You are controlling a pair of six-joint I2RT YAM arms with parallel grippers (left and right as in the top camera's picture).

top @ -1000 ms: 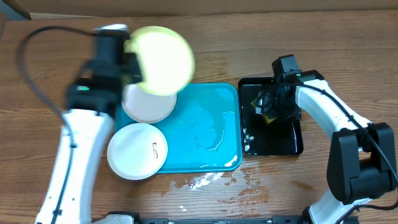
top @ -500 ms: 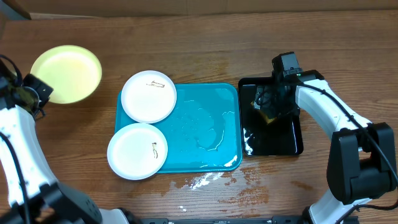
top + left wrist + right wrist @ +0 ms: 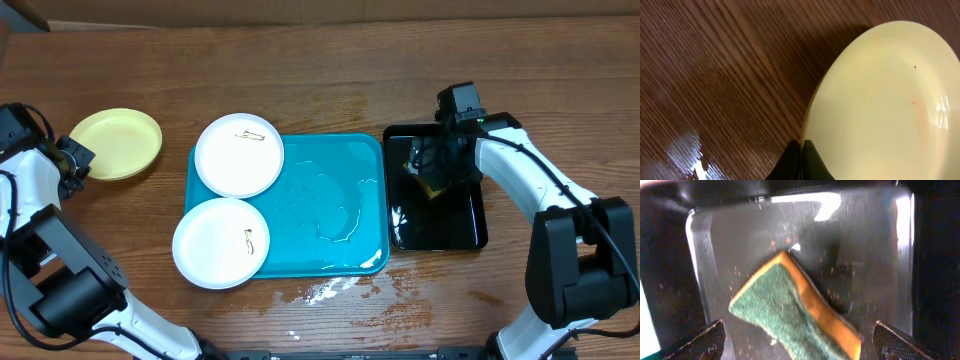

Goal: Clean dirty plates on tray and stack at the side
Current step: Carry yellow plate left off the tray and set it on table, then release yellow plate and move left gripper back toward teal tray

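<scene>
The pale yellow-green plate is held tilted just over the wood at the far left, off the tray; it fills the left wrist view. My left gripper is shut on its near-left rim. Two white plates with small dark smudges, one at the back and one at the front, sit on the left end of the turquoise tray. My right gripper is open over the black tray, its fingers either side of a green-and-yellow sponge.
Water films the turquoise tray's middle, and white foam lies on the wood at its front edge. A wet patch shines on the table beside the yellow plate. A cardboard edge runs along the back.
My left arm has carried the yellow-green plate from above the tray's back left out to the far left and lowered it close to the table. The right arm has not moved.
</scene>
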